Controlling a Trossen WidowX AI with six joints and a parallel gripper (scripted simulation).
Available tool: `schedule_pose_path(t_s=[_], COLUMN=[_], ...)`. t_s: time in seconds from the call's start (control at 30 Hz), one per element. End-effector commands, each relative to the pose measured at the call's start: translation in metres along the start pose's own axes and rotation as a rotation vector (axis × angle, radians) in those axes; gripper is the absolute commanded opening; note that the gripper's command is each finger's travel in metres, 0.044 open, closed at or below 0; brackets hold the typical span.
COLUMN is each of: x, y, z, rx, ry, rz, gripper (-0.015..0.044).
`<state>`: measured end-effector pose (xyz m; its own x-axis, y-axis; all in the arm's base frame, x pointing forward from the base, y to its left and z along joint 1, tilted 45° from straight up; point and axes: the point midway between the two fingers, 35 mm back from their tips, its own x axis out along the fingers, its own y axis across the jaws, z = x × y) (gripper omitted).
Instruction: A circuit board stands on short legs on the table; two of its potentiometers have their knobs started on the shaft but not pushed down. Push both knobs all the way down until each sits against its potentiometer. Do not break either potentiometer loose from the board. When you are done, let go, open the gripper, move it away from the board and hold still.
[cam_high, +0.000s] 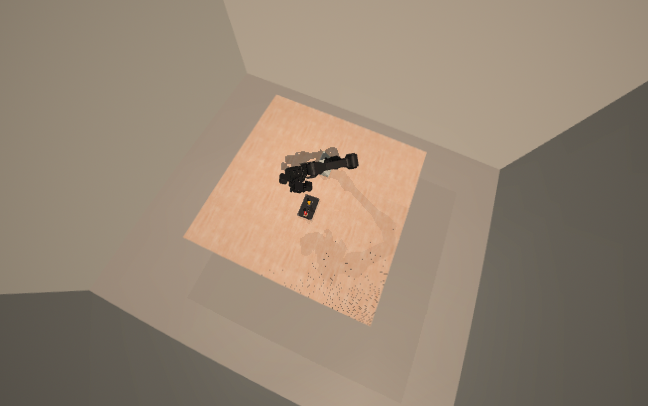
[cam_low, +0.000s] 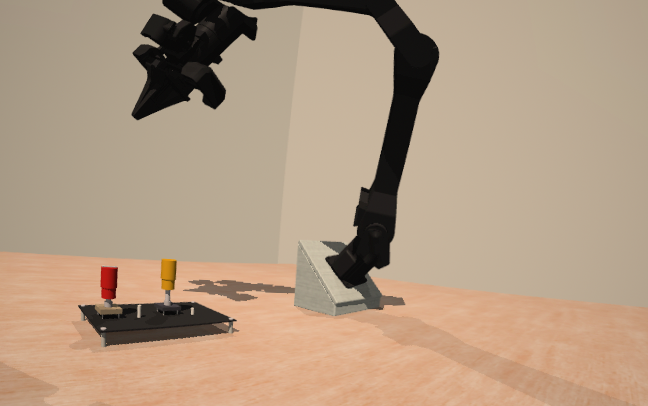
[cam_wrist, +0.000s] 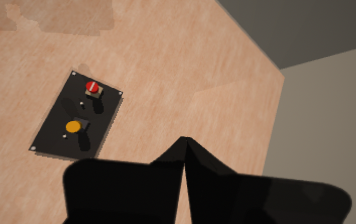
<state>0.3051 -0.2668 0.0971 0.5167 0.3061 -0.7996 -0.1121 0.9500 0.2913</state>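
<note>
The black circuit board (cam_high: 311, 209) (cam_low: 150, 324) (cam_wrist: 52, 112) stands on short legs on the table. The red knob (cam_low: 109, 283) (cam_wrist: 92, 87) stands upright on the tan potentiometer (cam_low: 109, 309), with a short bit of shaft showing under it. The orange knob (cam_low: 168, 274) (cam_wrist: 73, 126) stands higher above the dark potentiometer (cam_low: 169, 309), with a longer stretch of bare shaft showing. My gripper (cam_low: 135, 117) (cam_wrist: 185, 142) is shut and empty, its tips together. It hangs high above the board's level, tilted downward; in the wrist view the board lies to the left of the tips.
The arm's base sits on a grey wedge-shaped block (cam_low: 315, 282) on the table, to the right of the board in the exterior view. Two small pale posts (cam_low: 139, 311) (cam_low: 192, 311) rise from the board near the potentiometers. Arm shadows fall across the wooden table (cam_high: 240, 210).
</note>
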Motion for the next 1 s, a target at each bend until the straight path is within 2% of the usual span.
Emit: schedule_pose_path(t_s=[0.0, 0.5, 0.73, 0.97], x=[0.024, 0.071, 0.071, 0.088], y=[0.032, 0.134, 0.135, 0.144], z=[-0.005, -0.023, -0.023, -0.03], rx=[0.075, 0.284, 0.287, 0.286], ry=[0.078, 0.405, 0.409, 0.408], rz=[0.119, 0.412, 0.414, 0.415], gripper=[0.0, 0.0, 0.0, 0.0])
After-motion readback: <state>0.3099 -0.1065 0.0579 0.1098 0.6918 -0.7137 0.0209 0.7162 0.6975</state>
